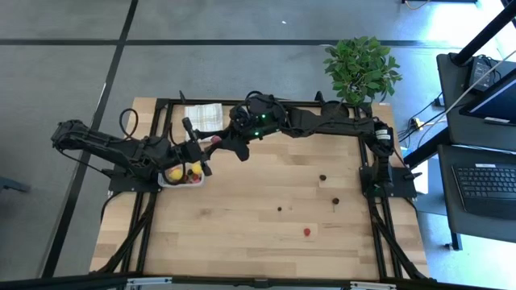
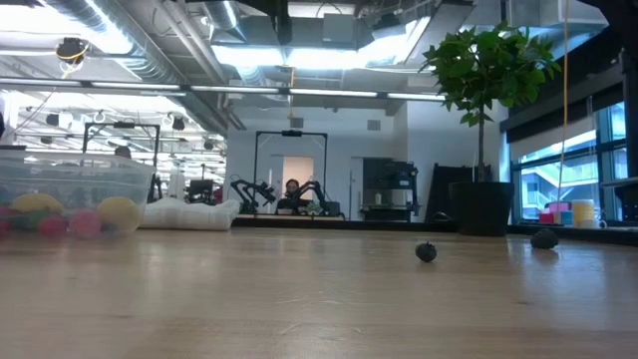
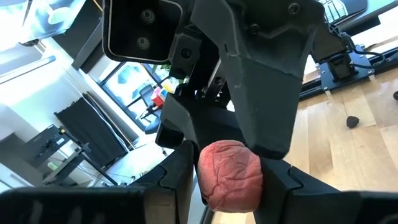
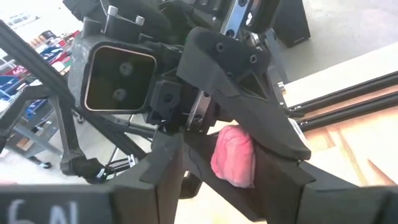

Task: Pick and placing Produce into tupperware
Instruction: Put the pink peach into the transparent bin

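- Left tool (image 1: 205,153) is clamped on a pink strawberry (image 3: 229,174), above the tupperware's far edge.
- Right tool (image 1: 219,145) meets it at that same berry (gripping or let go, I cannot tell).
- Tupperware (image 1: 164,182) sits at the bench's (image 1: 242,225) left edge, with two lemons (image 1: 174,172) inside.
- Three cherries (image 1: 322,178) and a red strawberry (image 1: 306,232) lie loose on the right half.
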